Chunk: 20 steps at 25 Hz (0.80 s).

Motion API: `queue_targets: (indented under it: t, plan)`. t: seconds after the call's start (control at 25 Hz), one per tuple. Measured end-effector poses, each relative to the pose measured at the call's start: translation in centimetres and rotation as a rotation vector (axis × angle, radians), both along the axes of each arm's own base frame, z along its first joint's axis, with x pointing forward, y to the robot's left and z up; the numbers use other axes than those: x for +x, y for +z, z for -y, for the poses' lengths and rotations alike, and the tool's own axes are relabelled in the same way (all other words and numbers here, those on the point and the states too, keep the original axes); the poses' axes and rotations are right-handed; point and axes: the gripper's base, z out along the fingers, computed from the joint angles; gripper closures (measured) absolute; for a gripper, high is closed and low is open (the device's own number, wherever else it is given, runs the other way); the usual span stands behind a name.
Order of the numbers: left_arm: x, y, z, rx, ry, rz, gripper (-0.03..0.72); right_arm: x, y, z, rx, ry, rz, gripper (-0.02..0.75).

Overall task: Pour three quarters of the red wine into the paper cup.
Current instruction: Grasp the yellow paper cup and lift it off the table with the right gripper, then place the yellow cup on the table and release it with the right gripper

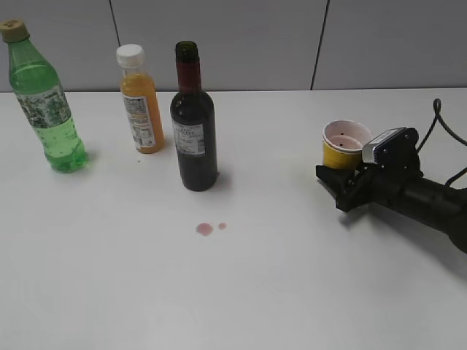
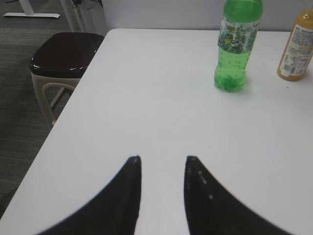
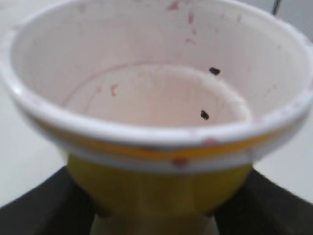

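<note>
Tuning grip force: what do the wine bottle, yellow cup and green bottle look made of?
Wine bottle: looks like dark green glass, glossy, with a red foil neck and paper label. Yellow cup: likely paper, matte, with a rolled white rim and pink stains soaked inside. Green bottle: probably thin clear plastic, shiny, with a moulded ribbed base.

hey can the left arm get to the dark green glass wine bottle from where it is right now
Probably yes. The dark green glass wine bottle stands upright, uncapped, with bare white table in front; the left gripper holds nothing. Neighbouring orange juice bottle leaves a gap.

On the table [image 1: 277, 292], three bottles stand left, the wine bottle [image 1: 193, 138] rightmost; the paper cup [image 1: 345, 144] sits far right.
</note>
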Motion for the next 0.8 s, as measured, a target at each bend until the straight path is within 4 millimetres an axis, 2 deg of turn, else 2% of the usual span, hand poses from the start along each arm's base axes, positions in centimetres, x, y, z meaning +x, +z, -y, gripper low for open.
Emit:
queue_targets:
  t: [0.2,0.4,0.6,0.8]
  plan:
    - [0.0,0.0,0.0,0.000,0.000,0.000,0.452,-1.2,1.6,-1.6,0.069,0.229,-0.045,0.270]
    - [0.0,0.0,0.0,0.000,0.000,0.000,0.452,-2.8,1.6,-3.6,0.101,0.417,-0.129,0.270]
    - [0.0,0.0,0.0,0.000,0.000,0.000,0.452,-4.7,1.6,-7.7,0.091,0.588,-0.153,0.270]
    - [0.0,0.0,0.0,0.000,0.000,0.000,0.452,-6.0,1.6,-11.0,0.073,0.665,-0.120,0.270]
